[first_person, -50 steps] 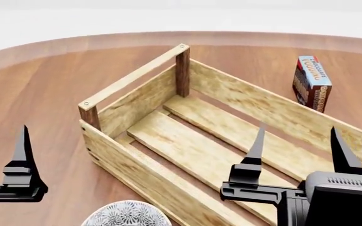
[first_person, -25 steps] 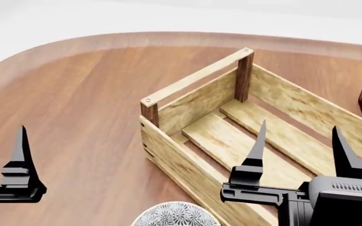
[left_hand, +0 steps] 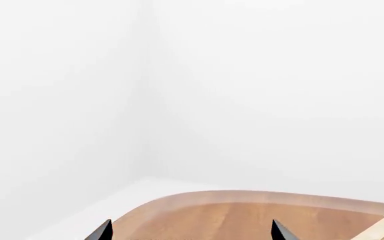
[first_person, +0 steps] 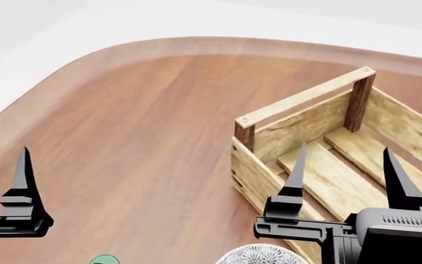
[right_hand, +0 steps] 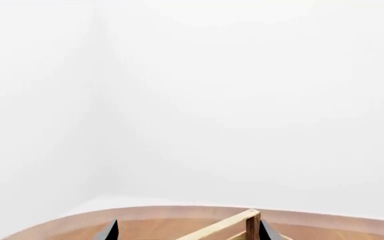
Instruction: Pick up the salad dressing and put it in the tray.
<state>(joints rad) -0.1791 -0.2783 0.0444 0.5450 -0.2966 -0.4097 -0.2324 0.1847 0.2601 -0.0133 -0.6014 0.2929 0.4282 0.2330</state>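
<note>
Tray (first_person: pixel 299 102) long axis runs diag., far-left to near-right.

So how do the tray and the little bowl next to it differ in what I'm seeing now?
The tray is a rectangular crate of pale wooden slats with dark brown corner posts; the bowl is round with a grey-white pattern. The tray is far larger and shows most of one end in the head view, while only the bowl's top edge peeks in at the bottom of the picture. Both rest on the same brown wooden table, close together.
</note>
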